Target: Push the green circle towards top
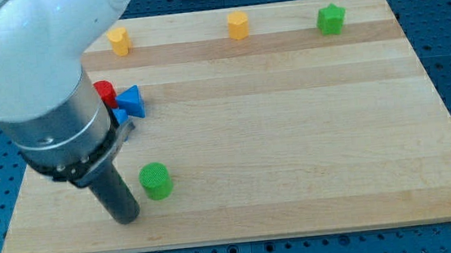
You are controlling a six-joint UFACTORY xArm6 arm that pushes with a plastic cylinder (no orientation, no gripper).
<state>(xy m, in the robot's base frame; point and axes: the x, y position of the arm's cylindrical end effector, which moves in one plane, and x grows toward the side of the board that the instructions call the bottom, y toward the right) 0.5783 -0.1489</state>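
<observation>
My tip (pixel 127 218), a bare rod grasping nothing, sits just left of and slightly below the green circle (pixel 156 181).

My tip (pixel 127 218) rests on the wooden desk (pixel 292 137) near the view's bottom left, just beside the green circle (pixel 156 181), which lies to its right and slightly higher, a narrow gap between them. Above them, partly behind the arm, a red block (pixel 105 92) and a blue triangular block (pixel 132 101) sit touching. Along the view's top edge stand a yellow block (pixel 119 40), a second yellow block (pixel 238 25) and a green star (pixel 331 19), well apart.
</observation>
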